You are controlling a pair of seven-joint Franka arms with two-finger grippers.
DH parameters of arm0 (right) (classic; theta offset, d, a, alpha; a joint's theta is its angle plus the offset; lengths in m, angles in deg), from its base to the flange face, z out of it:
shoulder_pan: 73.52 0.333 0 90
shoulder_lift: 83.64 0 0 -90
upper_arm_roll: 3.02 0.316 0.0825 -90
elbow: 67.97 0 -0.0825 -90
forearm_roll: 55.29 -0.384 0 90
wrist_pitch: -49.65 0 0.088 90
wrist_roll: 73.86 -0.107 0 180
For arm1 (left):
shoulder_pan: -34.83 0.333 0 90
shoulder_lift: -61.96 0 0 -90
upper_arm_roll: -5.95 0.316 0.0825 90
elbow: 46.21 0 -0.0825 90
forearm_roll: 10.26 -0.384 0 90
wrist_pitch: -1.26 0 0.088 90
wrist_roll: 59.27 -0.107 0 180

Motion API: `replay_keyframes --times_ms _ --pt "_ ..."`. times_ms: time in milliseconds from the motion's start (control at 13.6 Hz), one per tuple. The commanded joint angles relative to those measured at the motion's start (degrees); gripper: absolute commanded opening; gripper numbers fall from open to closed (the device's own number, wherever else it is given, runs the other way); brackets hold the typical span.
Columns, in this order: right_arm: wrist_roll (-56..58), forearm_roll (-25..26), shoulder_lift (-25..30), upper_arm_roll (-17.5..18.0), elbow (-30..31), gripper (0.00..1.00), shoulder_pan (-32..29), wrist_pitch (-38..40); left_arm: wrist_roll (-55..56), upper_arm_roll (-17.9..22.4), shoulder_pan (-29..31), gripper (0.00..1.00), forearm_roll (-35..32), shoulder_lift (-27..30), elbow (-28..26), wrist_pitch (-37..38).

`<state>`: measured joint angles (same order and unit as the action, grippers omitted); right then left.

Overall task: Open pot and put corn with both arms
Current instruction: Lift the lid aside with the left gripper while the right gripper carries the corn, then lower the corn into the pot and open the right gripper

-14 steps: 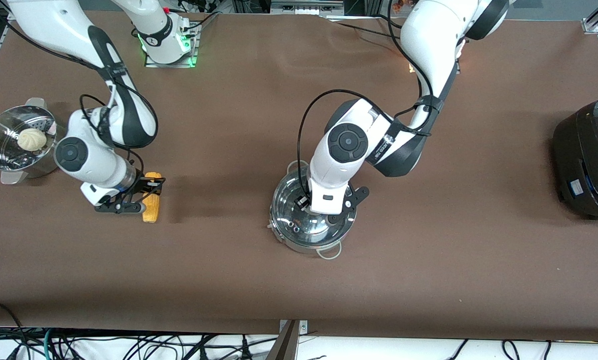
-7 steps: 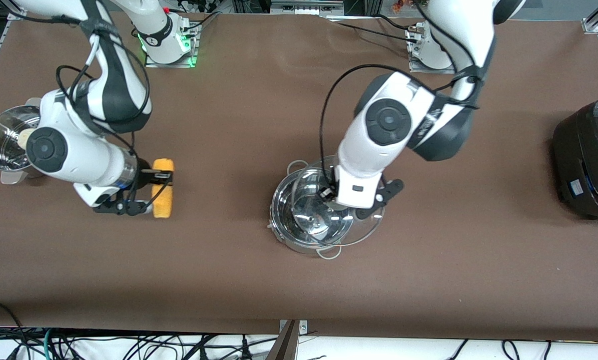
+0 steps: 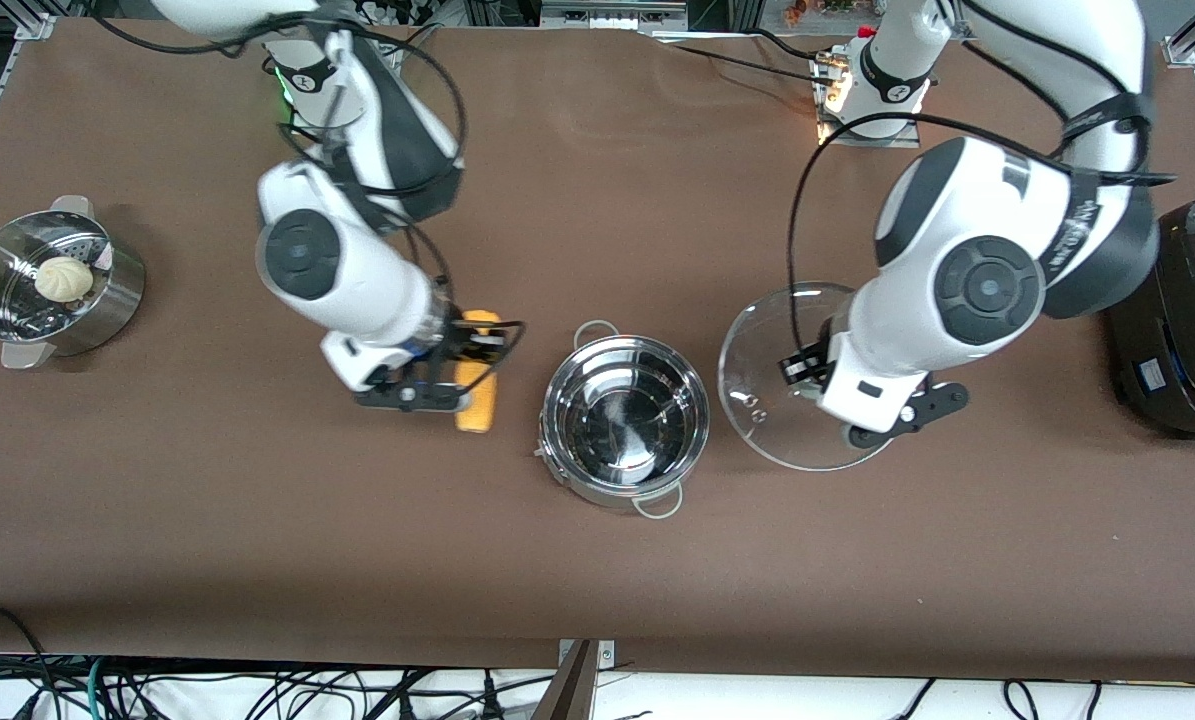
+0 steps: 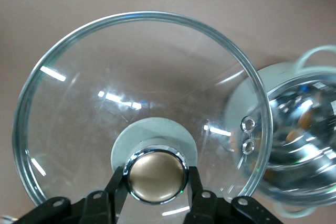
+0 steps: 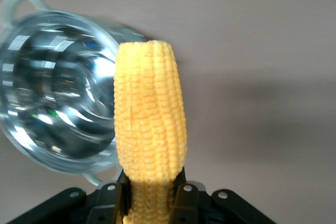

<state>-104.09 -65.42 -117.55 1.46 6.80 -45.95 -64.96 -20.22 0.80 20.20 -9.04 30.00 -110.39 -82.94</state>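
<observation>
The steel pot [image 3: 624, 420] stands open and empty mid-table; it also shows in the right wrist view [image 5: 52, 114] and the left wrist view [image 4: 302, 140]. My left gripper [image 4: 156, 182] is shut on the tan knob [image 4: 156, 176] of the glass lid [image 3: 792, 385] and holds the lid in the air beside the pot, toward the left arm's end. My right gripper [image 5: 152, 198] is shut on the yellow corn [image 3: 478, 385], held in the air beside the pot toward the right arm's end. In the right wrist view the corn [image 5: 149, 135] points past the pot's rim.
A steel steamer basket [image 3: 107, 300] with a white bun [image 3: 64, 278] stands at the right arm's end. A big black cooker [image 3: 1182, 320] stands at the left arm's end. Bare brown table lies nearer the front camera.
My left gripper lifted the lid off the pot and carried it toward the left arm's end. My right gripper lifted the corn and carried it from near the steamer to beside the pot.
</observation>
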Motion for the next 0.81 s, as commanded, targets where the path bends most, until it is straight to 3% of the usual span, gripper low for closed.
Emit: replay_keyframes --times_ms 0,368,588,662,735 --pt "-1.3 -0.6 -6.9 -0.4 -4.8 0.06 4.7 -10.5 -10.2 -0.4 5.6 0.00 -1.0 9.5 -14.3 -1.6" --pt "-6.0 -1.0 -13.9 0.4 -4.8 0.06 8.1 -26.1 -26.2 -0.4 12.8 0.00 -1.7 15.9 -29.8 -14.0" --pt "-5.9 -1.2 -16.3 0.5 -4.9 0.09 8.1 -27.9 -33.8 -0.5 15.9 0.00 -1.8 19.9 -45.1 -30.0" --pt "-6.3 -1.2 -16.5 0.6 -5.0 0.35 8.2 -28.3 -34.4 -0.5 16.0 0.00 -1.9 20.2 -49.0 -34.0" --pt "-6.4 -0.8 -16.5 0.5 -4.7 0.99 8.1 -28.3 -34.5 -0.5 16.0 0.00 -1.9 20.2 -51.7 -36.8"
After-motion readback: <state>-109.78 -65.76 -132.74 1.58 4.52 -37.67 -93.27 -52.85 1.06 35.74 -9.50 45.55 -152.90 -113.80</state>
